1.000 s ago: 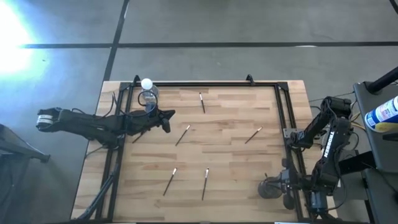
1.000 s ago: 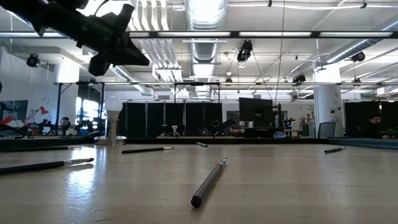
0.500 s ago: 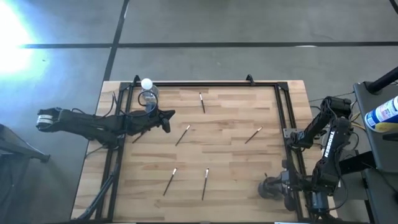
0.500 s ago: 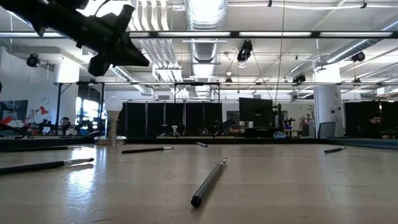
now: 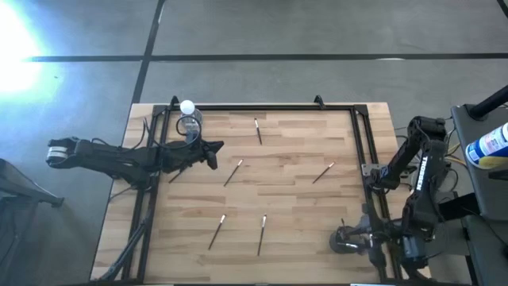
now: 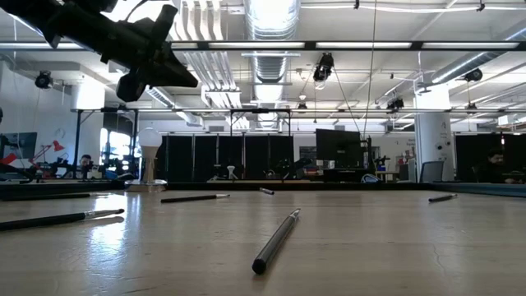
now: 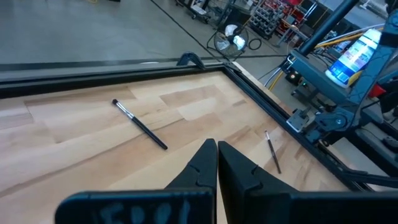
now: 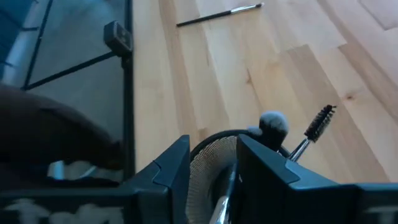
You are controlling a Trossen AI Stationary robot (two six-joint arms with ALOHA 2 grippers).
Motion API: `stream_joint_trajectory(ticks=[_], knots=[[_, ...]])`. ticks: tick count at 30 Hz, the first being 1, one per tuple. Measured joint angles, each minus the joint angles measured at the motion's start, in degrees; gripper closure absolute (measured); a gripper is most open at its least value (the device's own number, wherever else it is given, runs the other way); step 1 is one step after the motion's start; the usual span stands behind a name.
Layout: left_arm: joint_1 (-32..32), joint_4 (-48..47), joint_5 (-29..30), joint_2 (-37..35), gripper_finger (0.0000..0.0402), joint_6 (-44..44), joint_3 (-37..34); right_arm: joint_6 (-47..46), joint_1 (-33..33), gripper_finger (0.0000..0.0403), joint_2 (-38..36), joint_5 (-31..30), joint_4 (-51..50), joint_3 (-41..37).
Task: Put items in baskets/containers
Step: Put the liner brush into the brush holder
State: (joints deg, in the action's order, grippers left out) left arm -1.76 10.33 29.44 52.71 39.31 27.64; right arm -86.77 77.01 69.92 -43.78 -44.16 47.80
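Pale wood planks of the table [image 5: 286,191] carry loose brushes: from above, one [image 5: 258,130] near the far rail, two [image 5: 233,171] [image 5: 323,171] mid-table, and two [image 5: 217,230] [image 5: 262,233] toward the near edge.

At the near right corner stands the cup [image 5: 346,241], with the right gripper [image 8: 214,165] directly over it. Only the right wrist view looks inside: a silver brush part stands within the cup's woven mesh wall, and a fluffy-tipped brush [image 8: 273,124] and a spoolie brush [image 8: 314,127] poke out. Its fingers stand apart, straddling the cup's rim, holding nothing.

The left gripper [image 7: 216,163] hangs above the table's left side (high in the low view), fingers pressed together and empty. Its wrist view shows two brushes ahead of it on the wood. A clear bottle [image 5: 189,121] stands by the far-left rail.
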Motion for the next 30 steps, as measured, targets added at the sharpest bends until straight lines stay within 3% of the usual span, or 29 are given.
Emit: stream_joint_trajectory(ticks=[11, 19, 24, 30], knots=[[0.0, 0.0, -0.1, 0.0, 0.0394, 2.0, 0.0, 4.4, -0.8, 0.0387, -7.0, 0.5, -1.3, 0.1], [0.0, -0.2, -0.1, 0.0, 0.0394, 2.8, -0.7, 9.7, -5.5, 0.0394, -10.4, 0.5, -2.1, 0.1], [0.1, -0.2, 0.0, 0.0, 0.0394, -0.4, -0.7, 15.8, -12.3, 0.0394, -12.5, 0.5, -2.1, 0.1], [0.1, -0.2, -0.5, 0.0, 0.0394, -2.2, -0.7, 24.4, -26.2, 0.0394, -12.9, 1.8, 0.8, 0.1]])
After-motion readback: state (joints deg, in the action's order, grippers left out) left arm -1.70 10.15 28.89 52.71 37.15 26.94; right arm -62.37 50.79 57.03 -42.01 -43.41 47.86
